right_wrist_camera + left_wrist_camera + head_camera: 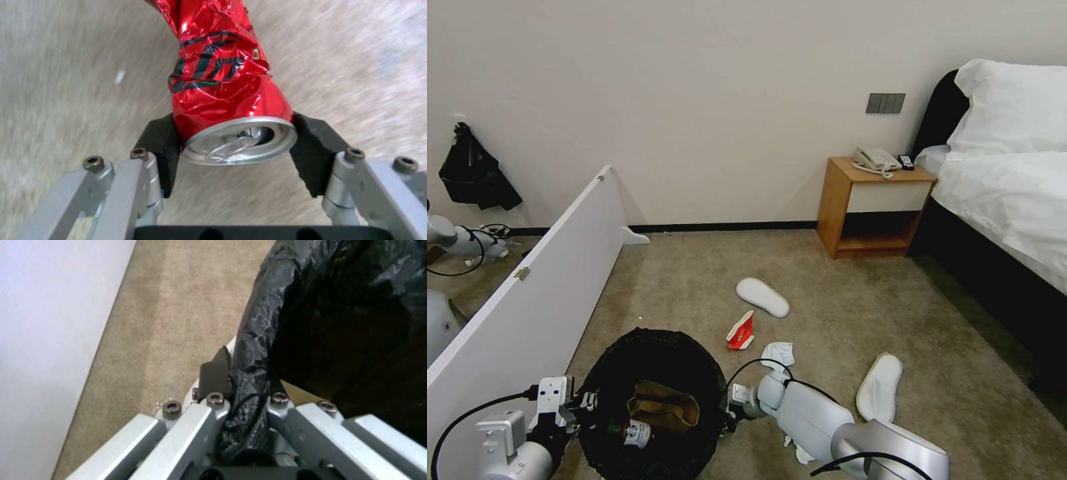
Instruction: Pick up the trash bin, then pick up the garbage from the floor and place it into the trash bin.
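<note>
R gripper [231, 146] clamped on a crushed red can [222, 83]: both black pads bear on the can's sides just below its top rim, pull-tab end toward the wrist, the can's long axis running straight away from the wrist over carpet. We take this can as a piece of the garbage.

L gripper [242, 396] pinched shut on the rim of the trash bin [654, 400]; crinkled black liner is bunched between the fingers, one pad outside the wall, the other inside. Bin sits at the robot's front-left, mouth up and open. Already inside: brown paper bag [664, 407] and a small bottle [635, 433].

Key relation: in head view the R wrist sits just beside the bin's rim on its right side, so the mouth lies to the left of the held can and close. We judge a short leftward carry plus a lift over the rim is what the drop needs; R arm is the only free carrier, L being tied up holding the bin.

Edges & room: white panel [527, 293] flanks the bin on its left, near but apart. Open carpet on the right.

Still on floor: red-and-white carton [740, 332], white tissues [778, 353], slipper [762, 297] farther out, second slipper [880, 387] beside the R arm. Nightstand [875, 207] and bed [1014, 200] side by side.
</note>
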{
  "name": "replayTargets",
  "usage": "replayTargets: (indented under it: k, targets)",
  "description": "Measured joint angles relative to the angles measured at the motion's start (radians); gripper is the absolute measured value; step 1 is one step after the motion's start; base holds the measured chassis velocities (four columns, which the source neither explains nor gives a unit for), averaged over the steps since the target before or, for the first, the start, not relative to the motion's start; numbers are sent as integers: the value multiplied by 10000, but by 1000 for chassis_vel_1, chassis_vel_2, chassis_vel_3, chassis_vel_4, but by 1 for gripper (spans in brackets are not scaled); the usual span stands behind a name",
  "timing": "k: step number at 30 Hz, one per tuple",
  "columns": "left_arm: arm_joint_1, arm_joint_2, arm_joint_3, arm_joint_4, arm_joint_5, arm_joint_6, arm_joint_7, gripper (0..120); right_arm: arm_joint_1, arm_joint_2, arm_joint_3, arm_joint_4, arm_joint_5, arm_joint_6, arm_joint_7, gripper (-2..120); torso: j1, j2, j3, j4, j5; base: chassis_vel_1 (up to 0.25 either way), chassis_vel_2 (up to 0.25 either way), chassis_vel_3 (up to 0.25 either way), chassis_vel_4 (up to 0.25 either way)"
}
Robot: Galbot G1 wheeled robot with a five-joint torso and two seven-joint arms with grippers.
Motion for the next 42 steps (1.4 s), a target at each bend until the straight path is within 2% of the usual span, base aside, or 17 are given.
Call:
replayTargets:
  k: [4, 11, 12, 13, 14, 16, 18, 19, 21, 22, 23, 25, 30, 31, 34, 37, 42]
  targets:
    - [-65, 344, -130, 185, -473, 8, 18, 3, 66, -2, 1534, 244, 137, 179, -296, 51, 0, 0, 0, -6, -1, 0, 0, 0, 0]
    - [-106, 745, -88, 474, -849, 38, 94, 3, 123, -35, 2739, 1275, 1324, 145, -311, 51, 0, 0, 0, 2, -1, 0, 0, 0, 0]
    - [-121, 856, 24, 569, -878, 19, 125, 3, 29, -227, 2952, 1837, 1814, 122, -304, 51, 0, 0, -1, 10, 6, 0, 0, 0, 0]
    - [-137, 985, 249, 691, -887, -6, 159, 3, -307, -915, 3445, 2919, 2701, 43, -269, 51, 0, 0, -1, 6, 1, 0, 0, 0, 0]
    - [-137, 985, 249, 691, -887, -6, 159, 3, -307, -915, 3445, 2919, 2701, 43, -269, 51, 0, 0, -1, 6, 1, 0, 0, 0, 0]
    - [-339, 1140, 590, 852, -894, -6, 157, 3, -907, -1787, 4141, 4433, 3663, -119, -197, 51, 0, 0, -1, -10, 2, 0, 0, 0, 0]
    - [-438, 1191, 703, 900, -913, -7, 140, 3, -1108, -2042, 4352, 4943, 3985, -139, -169, 51, 0, 0, -1, -15, 3, 0, 0, 0, 0]
    - [-699, 1289, 952, 988, -993, -10, 96, 3, -1515, -2541, 4807, 5916, 4599, 40, -149, 51, 0, 0, -3, -19, -1, 0, 0, 0, 0]
    - [-809, 1320, 1068, 1015, -1036, -11, 62, 3, -1694, -2726, 5007, 6334, 4816, 331, -289, 51, 0, 0, -1, -20, 1, 0, 0, 0, 0]
    - [-878, 1326, 1151, 1035, -1060, -10, 48, 3, -1853, -2878, 5144, 6774, 4974, 554, -481, 51, 1, 0, -1, -7, 4, 0, 0, 0, 0]
    - [-878, 1326, 1151, 1035, -1060, -10, 48, 3, -1853, -2878, 5144, 6774, 4974, 554, -481, 51, 1, 0, -1, -7, 4, 0, 0, 0, 0]
    - [-1073, 1370, 1356, 1200, -1137, -22, 15, 3, -2409, -3532, 5230, 8515, 5950, 655, -783, 51, 0, 0, -2, 8, 4, 0, 0, 0, 0]
    - [-1276, 1543, 1637, 1480, -1225, -42, 47, 3, -2875, -4288, 5150, 10322, 7777, 431, -1235, 51, 0, -1, -2, -10, 1, 0, 0, 0, 0]
    - [-1357, 1591, 1694, 1518, -1305, -42, 47, 3, -2913, -4568, 4981, 10847, 8297, 337, -1593, 51, 0, 0, -2, -3, 4, 0, 0, 0, 0]
    - [-1435, 1622, 1707, 1521, -1486, -23, -28, 3, -2920, -4830, 4774, 11172, 8563, 233, -1921, 51, 0, 0, -2, -1, 1, 0, 0, 0, 0]
    - [-1487, 1709, 1696, 1492, -1862, 88, -212, 3, -2846, -5350, 4122, 11411, 8617, 75, -2952, 51, 0, 0, -2, -1, 2, 0, 0, 0, 0]
    - [-1335, 1742, 1661, 1470, -2041, 146, -268, 3, -2692, -5866, 3438, 11437, 8313, 72, -3468, 51, 0, -1, -2, -1, 1, 0, 0, 0, 0]
